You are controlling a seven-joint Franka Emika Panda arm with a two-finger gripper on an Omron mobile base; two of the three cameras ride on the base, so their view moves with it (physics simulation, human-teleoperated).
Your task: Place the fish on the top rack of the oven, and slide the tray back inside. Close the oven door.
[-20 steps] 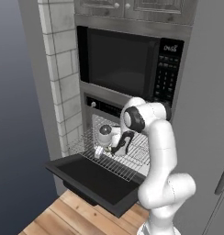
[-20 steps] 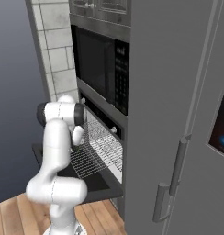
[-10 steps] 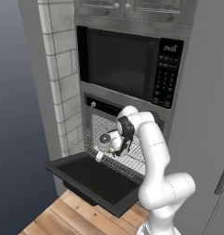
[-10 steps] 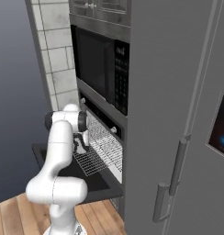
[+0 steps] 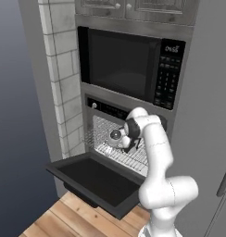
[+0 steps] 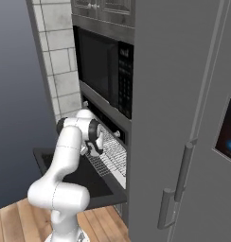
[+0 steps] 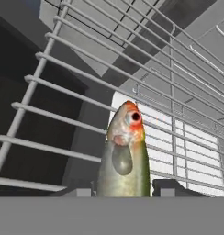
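Clamped between the jaws of the gripper (image 7: pixel 125 192), the fish (image 7: pixel 124 153), grey-green with an orange-red head, hangs just above the top rack (image 7: pixel 146 82), which juts from the oven (image 5: pixel 116 139) over the open oven door (image 5: pixel 94 180). Released carelessly, the slender body could slip between the bars.

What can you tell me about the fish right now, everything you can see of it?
The fish is slender, grey-green along its body with a pale yellowish belly, an orange-red head, a dark eye and a grey fin patch. It points away from the hand, held between the fingertips of the gripper, above the silver bars of the top rack, pulled out of the oven over the open door.
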